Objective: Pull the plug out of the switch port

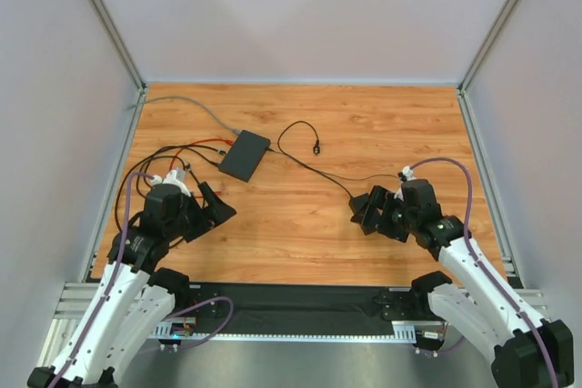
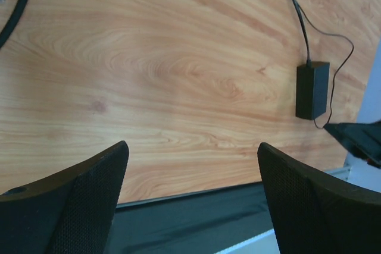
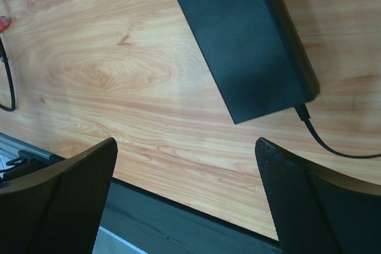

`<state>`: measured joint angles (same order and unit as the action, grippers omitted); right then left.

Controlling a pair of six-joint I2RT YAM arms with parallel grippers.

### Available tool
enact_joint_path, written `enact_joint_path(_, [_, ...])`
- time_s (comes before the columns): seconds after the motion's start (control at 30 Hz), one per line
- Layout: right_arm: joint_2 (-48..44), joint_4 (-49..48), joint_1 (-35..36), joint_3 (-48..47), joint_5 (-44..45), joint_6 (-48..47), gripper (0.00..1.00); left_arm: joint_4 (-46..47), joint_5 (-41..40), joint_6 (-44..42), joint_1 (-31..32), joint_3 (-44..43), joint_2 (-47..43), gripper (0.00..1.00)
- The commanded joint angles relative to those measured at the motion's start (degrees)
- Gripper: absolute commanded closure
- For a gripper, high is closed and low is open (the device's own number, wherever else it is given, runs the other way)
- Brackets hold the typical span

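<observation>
The tabletop (image 1: 364,115) I'm working over is wood-grain, boxed in by pale grey walls (image 1: 300,15) and aluminium posts (image 1: 107,20). The switch (image 1: 244,155) lies flat on the wood. A grey cable (image 1: 207,114) and red and black leads (image 1: 202,144) crowd the switch's left side. A loose plug (image 1: 316,147) lies just right of it, not touching. The adapter brick (image 2: 312,90) sits well to its right. My left gripper (image 1: 215,213), just in front of the switch, is spread wide and empty. My right gripper (image 1: 362,213), well off to the switch's right, is the same.
</observation>
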<state>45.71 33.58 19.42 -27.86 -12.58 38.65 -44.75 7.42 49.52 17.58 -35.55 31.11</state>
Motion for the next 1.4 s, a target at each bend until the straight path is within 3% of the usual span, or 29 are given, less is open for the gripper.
enact_joint_path(0.0, [3.2, -6.1, 0.0, -4.8, -4.7, -3.1, 0.00, -0.6, 6.1, -2.1, -0.2, -2.0, 1.6, 0.04])
enact_joint_path(0.13, [7.5, -14.5, 1.2, -6.0, -7.0, -1.5, 0.00, 3.6, 6.6, -1.9, -0.2, -1.5, 1.1, 0.07])
enact_joint_path(0.33, [13.1, -32.0, 8.0, -8.4, -3.0, 2.3, 0.00, 10.7, 3.6, 0.0, -0.2, -2.2, 3.0, 0.13])
enact_joint_path(0.63, [36.7, -42.7, 12.9, -22.6, -0.9, 2.9, 0.02, 11.5, -9.8, -0.6, -0.5, -9.5, 16.0, 0.21])
enact_joint_path(0.73, [44.0, -45.1, 14.5, -28.1, 1.1, 2.7, 0.09, 12.3, -15.8, 2.8, -3.3, -10.0, 19.7, 0.23])
enact_joint_path(0.83, [51.1, -48.7, 16.5, -34.0, 3.2, 2.3, 0.15, 19.2, -14.3, 4.5, -7.8, -8.7, 24.2, 0.25])
enact_joint_path(0.97, [60.4, -53.7, 18.3, -42.3, 4.5, 2.8, 0.33, 27.9, -10.2, 5.1, -11.3, -10.1, 33.9, 0.43])
enact_joint_path(1.1, [70.1, -52.0, 19.2, -57.3, 1.4, 2.6, 0.53, 31.6, -8.4, 4.7, -14.2, -14.6, 41.9, 0.44])
enact_joint_path(1.23, [80.4, -48.4, 20.0, -69.3, -6.7, 0.1, 0.53, 35.7, -8.5, 4.7, -16.5, -16.5, 46.5, 0.44])
enact_joint_path(1.37, [86.1, -45.2, 21.0, -74.3, -13.9, -6.1, 0.52, 39.3, -8.7, 4.4, -18.6, -15.5, 49.3, 0.43])
